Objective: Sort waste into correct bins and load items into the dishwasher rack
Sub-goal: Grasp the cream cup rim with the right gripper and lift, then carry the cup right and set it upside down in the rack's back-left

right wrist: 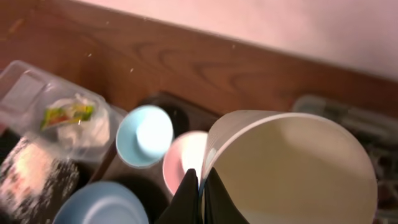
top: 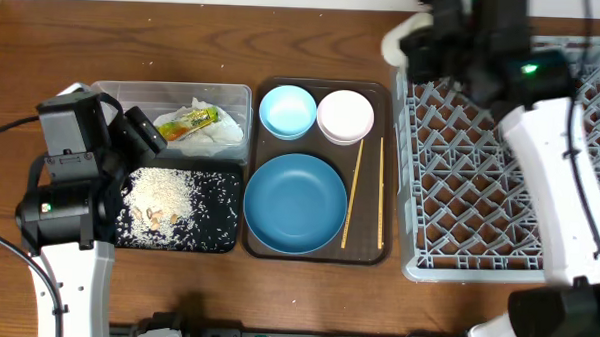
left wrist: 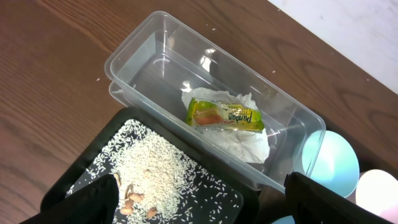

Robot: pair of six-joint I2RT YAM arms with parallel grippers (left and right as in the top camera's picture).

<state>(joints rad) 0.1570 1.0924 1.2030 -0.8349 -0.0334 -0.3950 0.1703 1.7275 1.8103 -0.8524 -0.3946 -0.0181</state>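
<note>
- Grey rack (top: 477, 265), beside and below the right gripper (right wrist: 200, 193), is the biggest hazard in my judgement: the white cup (right wrist: 292, 168) could catch a peg on the way down and tip over.
- Thin grip is the next risk: the right gripper's jaws are pinched together on just the cup's rim wall. The cup hangs off to one side, so a quick swing could twist it loose over the bowls beneath.
- Left gripper (left wrist: 214, 200) hangs with its jaws wide apart and nothing between them. A low sweep could scatter the grains under it.
- Rack: no dish shows among its pegs, though the right arm hides part of it.
- Brown tray (top: 366, 191), beneath the right gripper, holds a dark-blue bowl (top: 295, 203), a light-blue bowl (top: 287, 111) and a pink bowl (top: 345, 115). All three look empty, and two chopsticks (top: 351, 195) lie next to them.
- Clear tub (left wrist: 149, 62), just ahead of the left gripper, holds a crumpled napkin (left wrist: 249, 137) with a yellow-green wrapper (left wrist: 225, 116) on top.
- Black tray (left wrist: 81, 180), directly under the left gripper, holds white rice (left wrist: 155, 171) and a few tan scraps.
- Cup: its inside looks empty.
</note>
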